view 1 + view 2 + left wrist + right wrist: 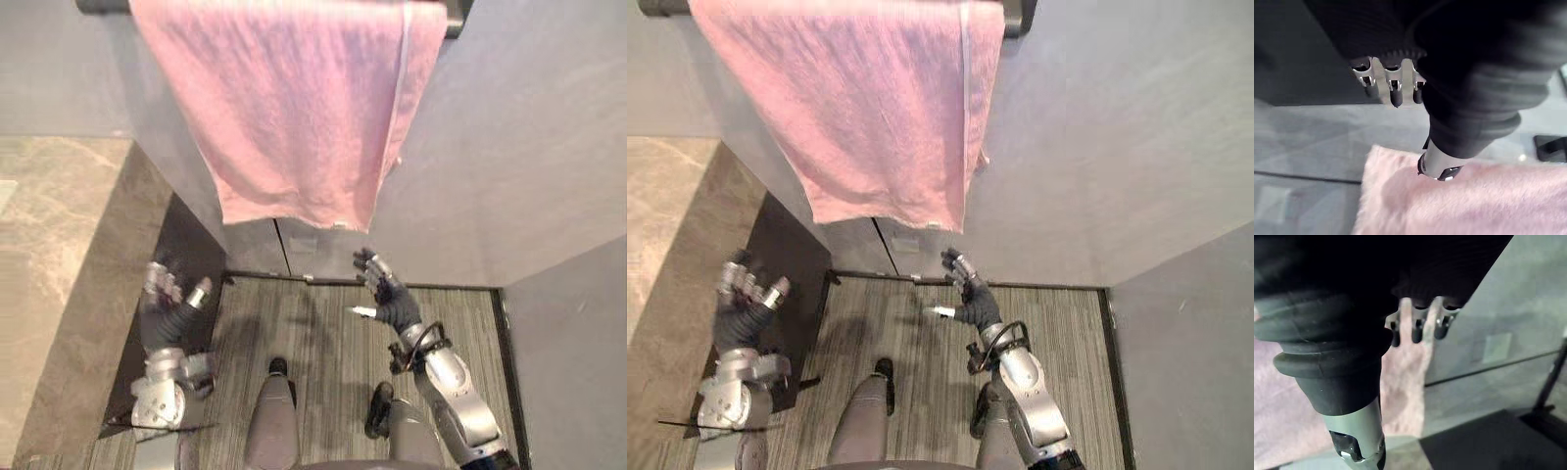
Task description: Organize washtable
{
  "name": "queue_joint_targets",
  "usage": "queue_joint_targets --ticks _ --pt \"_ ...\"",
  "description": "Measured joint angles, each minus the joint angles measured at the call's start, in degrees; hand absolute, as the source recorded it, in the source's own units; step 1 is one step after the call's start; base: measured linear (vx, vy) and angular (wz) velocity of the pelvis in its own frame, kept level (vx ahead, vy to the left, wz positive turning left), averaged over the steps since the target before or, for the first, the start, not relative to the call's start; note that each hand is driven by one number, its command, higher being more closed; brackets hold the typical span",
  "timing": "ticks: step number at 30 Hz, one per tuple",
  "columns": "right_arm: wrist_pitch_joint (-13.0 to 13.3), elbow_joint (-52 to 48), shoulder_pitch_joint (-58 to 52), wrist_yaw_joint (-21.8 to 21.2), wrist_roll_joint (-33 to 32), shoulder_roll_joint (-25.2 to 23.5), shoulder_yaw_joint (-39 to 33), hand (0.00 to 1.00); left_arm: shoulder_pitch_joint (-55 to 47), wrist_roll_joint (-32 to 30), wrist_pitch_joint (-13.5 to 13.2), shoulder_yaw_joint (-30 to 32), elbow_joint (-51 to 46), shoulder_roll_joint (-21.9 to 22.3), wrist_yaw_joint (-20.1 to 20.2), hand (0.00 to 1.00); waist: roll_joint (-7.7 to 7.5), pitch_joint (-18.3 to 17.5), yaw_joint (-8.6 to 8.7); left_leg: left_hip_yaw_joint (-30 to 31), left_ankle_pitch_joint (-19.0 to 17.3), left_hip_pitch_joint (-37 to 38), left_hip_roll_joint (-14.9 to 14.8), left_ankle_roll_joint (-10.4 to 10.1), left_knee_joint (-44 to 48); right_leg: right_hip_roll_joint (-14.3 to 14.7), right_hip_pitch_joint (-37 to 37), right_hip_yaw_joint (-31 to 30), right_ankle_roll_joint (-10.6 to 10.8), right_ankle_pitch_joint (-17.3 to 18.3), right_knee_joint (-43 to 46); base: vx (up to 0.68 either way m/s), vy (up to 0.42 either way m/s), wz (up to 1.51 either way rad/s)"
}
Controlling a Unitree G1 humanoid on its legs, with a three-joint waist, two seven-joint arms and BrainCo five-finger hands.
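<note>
A pink terry towel (294, 108) hangs draped over a dark round bar (103, 6) at the top of the eye views; its cloth is soft and nubby, with a woven band running down near its right edge and a slightly ragged lower hem that slants from upper left to lower right; behind it stands a smooth, matt grey wall (509, 147), flat and plain, with a thin vertical seam below the towel; to the left lies a polished stone counter (49, 225), beige-brown with pale veining, and its side facing the robot is a flat dark panel (196, 245); the floor (323, 323) below is grey-brown with fine lengthwise stripes. The left hand (168, 305) is raised beside the dark panel, below and to the left of the towel's hem, its silver dark-tipped fingers loosely spread and upright, holding nothing; the right hand (389, 297) is lifted below the towel's lower right corner, fingers extended upward and thumb stuck out sideways, likewise empty; both hands are apart from the cloth, which shows as a fuzzy pink surface past the fingers in each wrist view.
</note>
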State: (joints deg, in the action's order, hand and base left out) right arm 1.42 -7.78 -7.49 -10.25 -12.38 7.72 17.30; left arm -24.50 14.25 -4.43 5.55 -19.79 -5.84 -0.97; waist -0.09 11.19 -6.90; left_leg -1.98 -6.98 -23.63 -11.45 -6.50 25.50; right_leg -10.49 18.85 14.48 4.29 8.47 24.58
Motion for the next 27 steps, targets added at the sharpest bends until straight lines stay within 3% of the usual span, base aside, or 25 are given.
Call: queue_joint_targets --ticks 4,6,8,11,14,18,23,27 --pt "-0.5 -0.4 -0.8 -4.1 -4.2 2.1 6.8 0.0 -4.5 11.5 1.7 -13.7 0.5 -9.7 8.0 0.0 0.34 -2.8 0.07 0.1 0.2 1.7 0.3 -0.2 -2.5 0.2 -1.9 0.5 0.5 -0.5 -2.8 0.08 -0.005 0.05" --pt "-0.4 -2.2 0.5 -6.0 -10.8 2.2 11.1 0.0 -3.0 18.6 1.6 -18.6 1.9 -12.7 11.0 0.0 0.36 -3.9 0.06 0.0 0.8 2.0 0.5 -0.5 -3.9 0.3 -2.2 0.7 0.5 -1.6 -4.3 0.08 0.004 0.0" --pt "0.3 -5.7 3.0 -6.9 -15.1 1.9 14.0 0.0 0.1 22.0 1.6 -20.4 2.4 -13.5 11.2 0.0 0.34 -3.9 0.01 0.1 1.5 1.9 0.6 -0.6 -4.5 0.4 -2.2 0.9 0.5 -2.1 -4.8 0.06 -0.001 0.03" --pt "3.9 -9.6 11.2 -5.7 -19.2 0.4 15.4 0.0 7.9 26.5 -0.7 -24.0 2.3 -14.6 10.8 0.0 0.29 -3.9 -0.08 0.3 2.4 0.2 1.3 -0.4 -4.5 0.0 0.0 0.9 0.5 -2.2 -3.6 0.01 -0.008 0.06" --pt "7.2 -9.6 21.5 -0.9 -18.7 -2.4 14.6 0.0 17.5 29.1 -2.7 -26.9 2.3 -14.0 9.6 0.0 0.3 -3.7 -0.17 0.2 2.8 -3.2 1.5 -0.1 -3.3 -0.6 3.9 0.4 0.4 -2.2 -1.5 -0.06 0.012 -0.01" --pt "9.4 -9.5 30.8 8.0 -10.8 -4.5 12.5 0.0 30.3 28.8 -6.0 -24.7 2.4 -10.2 3.6 0.0 0.24 -1.6 -0.29 0.1 2.9 -6.8 1.5 0.0 -2.0 -0.9 8.2 -0.5 0.1 -1.9 1.0 -0.1 0.017 -0.05" --pt "9.5 -9.3 36.0 13.3 -7.1 -4.8 7.8 0.0 40.5 26.4 -9.4 -18.8 4.4 -8.3 -2.0 0.0 0.2 0.1 -0.19 0.1 4.5 -10.5 1.6 -0.1 -2.5 -1.4 13.1 -0.8 -0.2 -2.1 2.5 -0.05 -0.002 -0.01" --pt "9.5 -8.4 41.5 15.7 -5.1 -4.5 3.1 0.0 47.9 24.8 -10.0 -14.8 8.2 -8.4 -4.9 0.0 0.18 2.5 -0.14 0.2 5.6 -12.6 1.5 -0.4 -2.6 -1.2 15.8 -0.8 -0.8 -2.5 3.3 0.02 -0.031 -0.02"
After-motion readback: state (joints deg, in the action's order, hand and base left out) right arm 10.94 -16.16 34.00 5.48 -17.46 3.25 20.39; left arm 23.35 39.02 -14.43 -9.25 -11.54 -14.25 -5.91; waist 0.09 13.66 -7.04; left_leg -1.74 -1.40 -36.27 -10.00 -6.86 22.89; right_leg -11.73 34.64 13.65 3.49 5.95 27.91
